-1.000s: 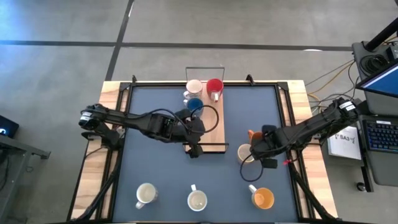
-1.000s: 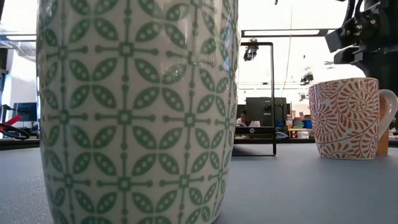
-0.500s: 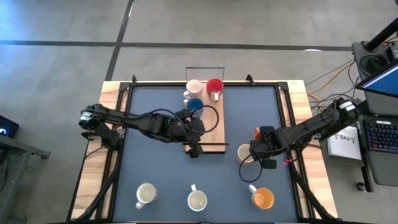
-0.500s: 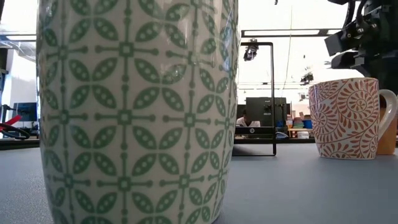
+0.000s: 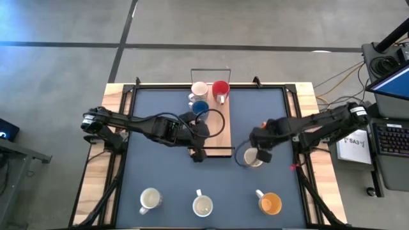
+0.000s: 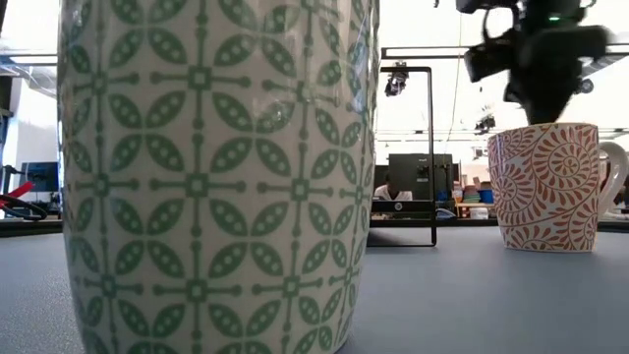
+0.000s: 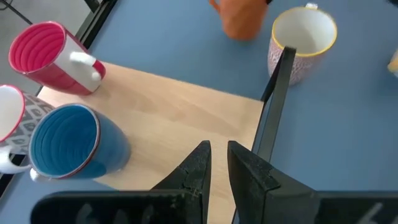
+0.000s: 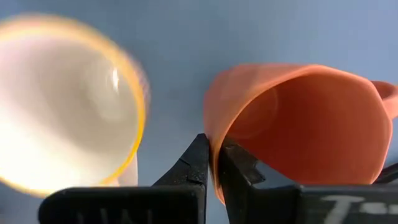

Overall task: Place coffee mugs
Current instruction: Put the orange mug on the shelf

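My right gripper (image 5: 257, 138) is shut on an orange mug (image 8: 298, 124) above the table, right of the long wood tray (image 5: 217, 131). A white mug with a yellow rim (image 5: 254, 158) stands just near of it. On the tray's far end stand a white mug (image 5: 199, 89), a red mug (image 5: 220, 88) and a blue mug (image 5: 200, 107). My left gripper (image 5: 200, 153) hovers shut over the tray's near end. Two white mugs (image 5: 149, 200) (image 5: 202, 206) and a second orange mug (image 5: 271, 204) stand along the near edge. My right gripper pinches the orange mug's wall at its rim (image 8: 214, 140), one finger inside the mug and one outside. The fingers (image 8: 196, 163) come from above. The mug hangs tilted below them, its handle (image 8: 387, 93) on the side away from the fingers.
A thin black metal handle (image 7: 277, 93) stands up at the tray's near end, and another at the far end (image 5: 211, 70). In the low view a green patterned mug (image 6: 216, 177) fills the front, with an orange patterned mug (image 6: 545, 187) behind on the right.
My right gripper has moved toward the table's left and far side, toward the tray, carrying the orange mug with it. The mug has left its spot beside the yellow-rimmed white mug and no longer shows on the table in the low view.
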Tool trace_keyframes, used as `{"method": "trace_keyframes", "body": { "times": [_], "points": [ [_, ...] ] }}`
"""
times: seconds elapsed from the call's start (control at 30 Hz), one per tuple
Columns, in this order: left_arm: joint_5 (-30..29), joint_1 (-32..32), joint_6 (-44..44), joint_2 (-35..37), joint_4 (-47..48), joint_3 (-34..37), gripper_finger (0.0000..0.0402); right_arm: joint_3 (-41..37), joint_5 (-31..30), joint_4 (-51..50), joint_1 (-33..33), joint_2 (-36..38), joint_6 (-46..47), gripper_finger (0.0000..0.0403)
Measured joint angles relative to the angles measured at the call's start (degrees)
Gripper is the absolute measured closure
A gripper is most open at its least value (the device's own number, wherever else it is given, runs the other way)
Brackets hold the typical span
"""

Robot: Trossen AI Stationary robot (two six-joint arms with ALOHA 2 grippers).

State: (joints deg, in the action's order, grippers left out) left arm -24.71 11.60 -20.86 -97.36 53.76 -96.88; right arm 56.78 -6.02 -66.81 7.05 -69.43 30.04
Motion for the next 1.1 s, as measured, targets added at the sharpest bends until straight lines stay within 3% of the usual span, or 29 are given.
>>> {"method": "trace_keyframes", "body": {
  "times": [0.4,0.87,1.1],
  "points": [
    [0.0,0.0,0.3,0.0,4.8,0.0,0.0365,8.1,1.8,5.8,-14.4,-1.7,5.6,0.039],
    [-0.4,0.2,0.8,2.2,11.1,0.0,0.0365,22.2,3.6,5.7,-16.1,-16.9,0.0,0.039],
    [-0.4,1.5,0.7,2.6,12.7,0.0,0.0365,26.6,7.8,5.6,-18.9,-22.2,0.0,0.039]
  ]
}}
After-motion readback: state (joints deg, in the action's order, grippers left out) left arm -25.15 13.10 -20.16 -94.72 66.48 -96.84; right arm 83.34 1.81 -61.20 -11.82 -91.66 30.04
